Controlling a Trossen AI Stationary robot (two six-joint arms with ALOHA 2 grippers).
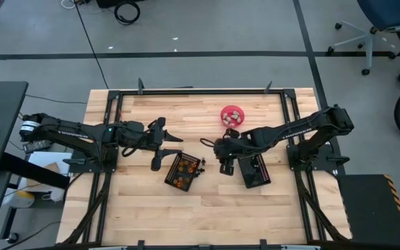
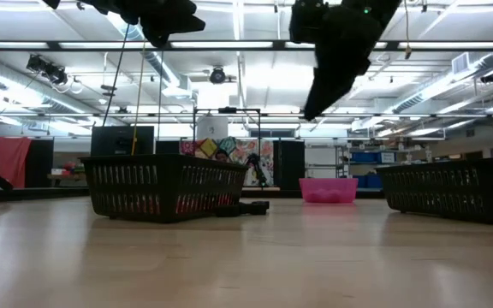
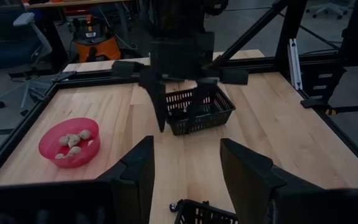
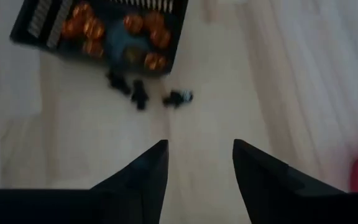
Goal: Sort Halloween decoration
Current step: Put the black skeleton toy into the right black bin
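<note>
Right claw [image 4: 196, 163] — beside orange-filled basket [image 4: 36, 28]

We can read no text, label, brand, number or sign anywhere in these views. Pale lettering runs along the upper links of both arms in the high view, but it is too small for us to make out.

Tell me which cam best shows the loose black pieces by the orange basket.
Right wrist view: the black pieces lie on bare wood just outside the basket of orange ones, ahead of the open right gripper. High view shows only dark specks there; low view a dark lump; left wrist view barely one.
</note>
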